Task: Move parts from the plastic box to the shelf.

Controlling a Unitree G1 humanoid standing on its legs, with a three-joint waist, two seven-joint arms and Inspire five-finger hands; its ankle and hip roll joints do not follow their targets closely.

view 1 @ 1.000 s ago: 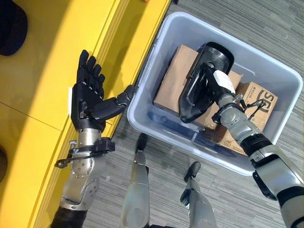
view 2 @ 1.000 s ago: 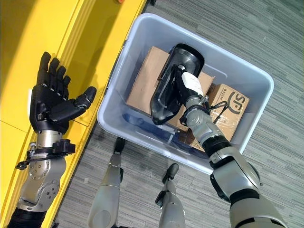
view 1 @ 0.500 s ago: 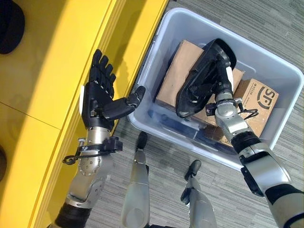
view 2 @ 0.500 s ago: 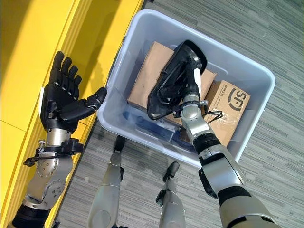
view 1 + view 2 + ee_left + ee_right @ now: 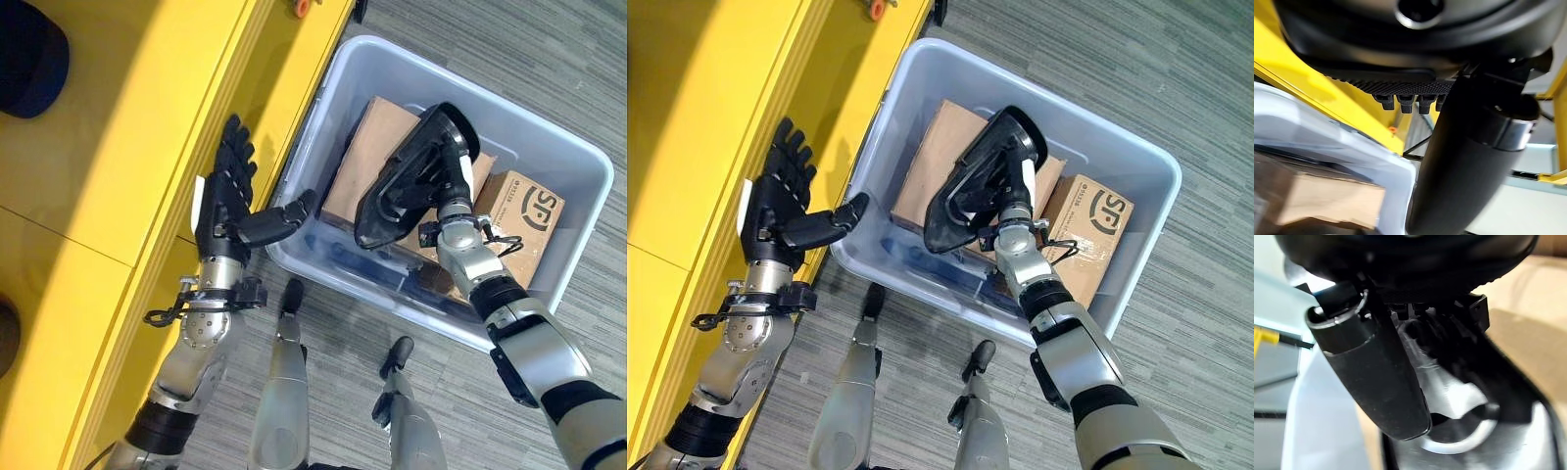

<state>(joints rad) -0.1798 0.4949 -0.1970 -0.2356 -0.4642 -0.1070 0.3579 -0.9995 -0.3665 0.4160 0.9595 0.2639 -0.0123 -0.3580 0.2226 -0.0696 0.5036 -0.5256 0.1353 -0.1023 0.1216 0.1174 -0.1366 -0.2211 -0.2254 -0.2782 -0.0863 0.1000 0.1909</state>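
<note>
Over the plastic box (image 5: 323, 117), my right robot hand (image 5: 458, 191) grips the black part (image 5: 411, 176) — it may slip; my left robot hand (image 5: 230, 201) waits open.

Translucent smooth plastic box (image 5: 578, 166), matt cardboard cartons (image 5: 367, 162), seemingly glossy black plastic part (image 5: 407, 181).

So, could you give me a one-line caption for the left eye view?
Right hand grips a black part above the plastic box; open left hand waits by the yellow shelf.
</note>
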